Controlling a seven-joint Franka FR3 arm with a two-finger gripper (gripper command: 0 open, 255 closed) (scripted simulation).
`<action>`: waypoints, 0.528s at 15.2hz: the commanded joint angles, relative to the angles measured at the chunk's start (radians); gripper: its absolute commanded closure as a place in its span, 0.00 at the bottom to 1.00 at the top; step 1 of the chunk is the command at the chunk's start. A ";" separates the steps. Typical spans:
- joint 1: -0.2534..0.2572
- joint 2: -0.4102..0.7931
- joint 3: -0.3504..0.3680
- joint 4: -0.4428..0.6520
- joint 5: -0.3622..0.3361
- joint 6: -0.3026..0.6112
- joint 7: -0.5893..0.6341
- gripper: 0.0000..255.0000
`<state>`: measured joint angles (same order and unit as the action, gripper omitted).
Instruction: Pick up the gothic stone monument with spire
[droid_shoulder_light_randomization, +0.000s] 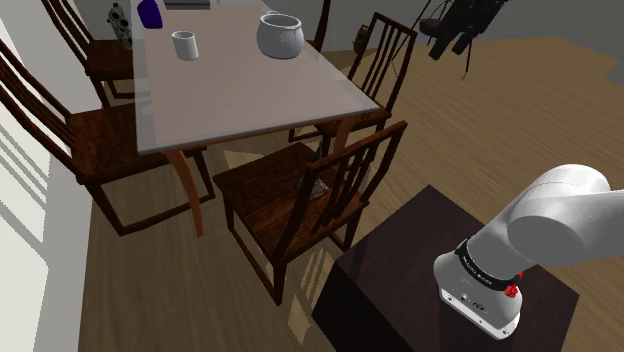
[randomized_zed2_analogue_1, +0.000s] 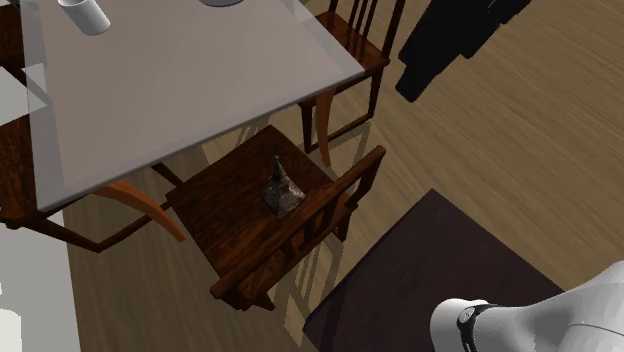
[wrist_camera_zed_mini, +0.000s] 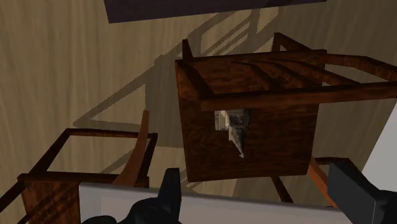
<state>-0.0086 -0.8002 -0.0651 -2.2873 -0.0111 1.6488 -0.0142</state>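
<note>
One small grey spired stone monument (randomized_zed2_analogue_1: 282, 190) stands on the dark wooden chair's seat (randomized_zed2_analogue_1: 225, 215), near its middle. Well above, black two-finger gripper (wrist_camera_zed_mini: 254, 178) hangs released, empty. Approach step; next, descend and straddle.

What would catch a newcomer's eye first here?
The small grey spired monument stands upright on the seat of the dark wooden chair, just off the corner of the table. In the wrist view the open black fingers hang well above it, touching nothing.
</note>
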 joint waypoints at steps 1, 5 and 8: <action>0.000 0.000 0.000 0.000 0.000 0.000 0.000 0.00; -0.027 0.018 0.080 -0.107 0.025 0.122 0.160 0.00; -0.045 0.054 0.141 -0.168 0.043 0.217 0.282 0.00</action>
<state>-0.0475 -0.7598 0.0541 -2.4363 0.0255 1.8324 0.2213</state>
